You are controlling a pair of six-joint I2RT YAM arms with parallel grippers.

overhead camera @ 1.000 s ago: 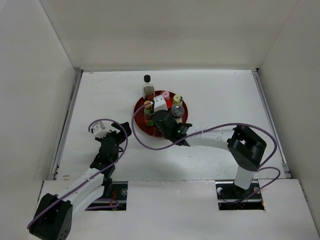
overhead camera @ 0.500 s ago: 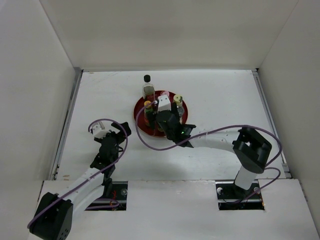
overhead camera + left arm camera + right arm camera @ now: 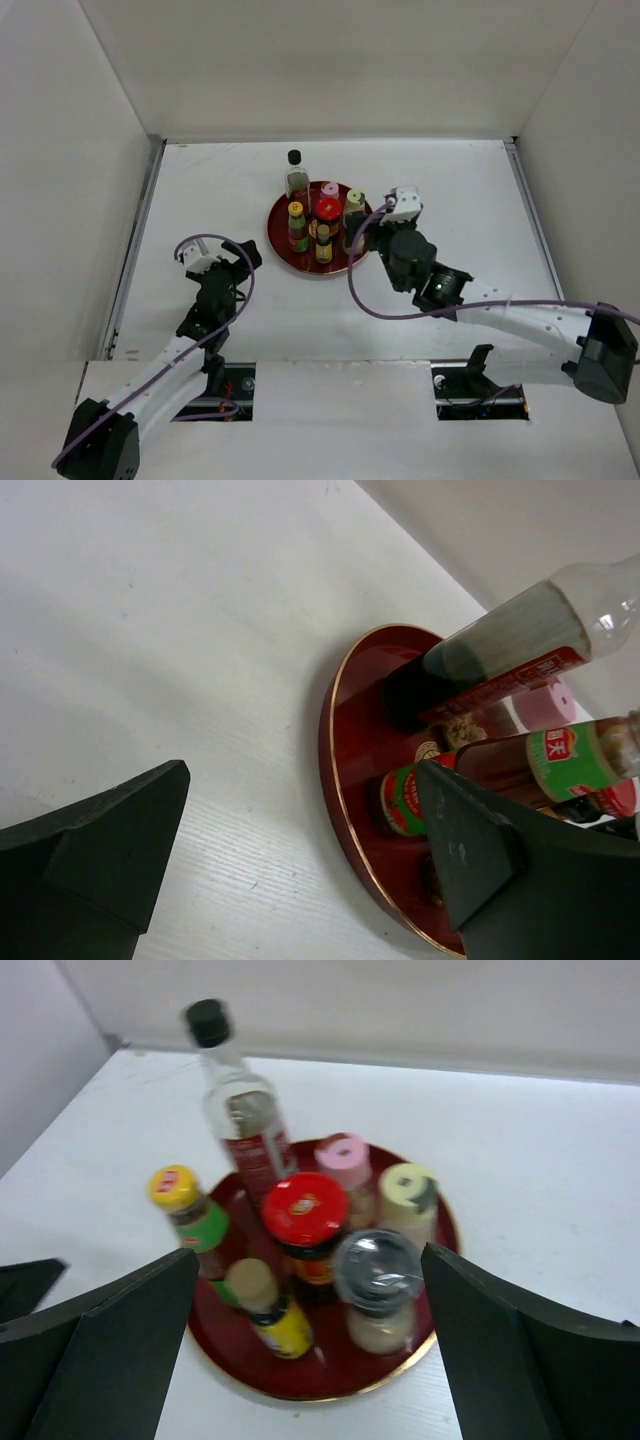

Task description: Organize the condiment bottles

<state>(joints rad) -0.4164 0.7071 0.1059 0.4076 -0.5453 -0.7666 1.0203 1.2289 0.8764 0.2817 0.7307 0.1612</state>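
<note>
Withdrawal is the change I see: half a second back my right gripper [image 3: 370,235] was down among the bottles [image 3: 322,212] over the tray [image 3: 275,232]. Now it has pulled off to the tray's right side, fingers wide apart and holding nothing. All seven bottles stand upright on the tray. The tall glass bottle [image 3: 240,1100] is at the back rim, with the yellow cap [image 3: 175,1188], pink cap [image 3: 345,1155] and yellow-green cap [image 3: 408,1188] around the red cap [image 3: 303,1208]. The grey cap [image 3: 378,1260] and gold cap [image 3: 252,1282] are nearest me. My left gripper [image 3: 242,256] sits well off to the tray's left, also spread and empty, much where it was. I judge the last placement done and the set gathered; little seems left beyond checking that nothing leans.
</note>
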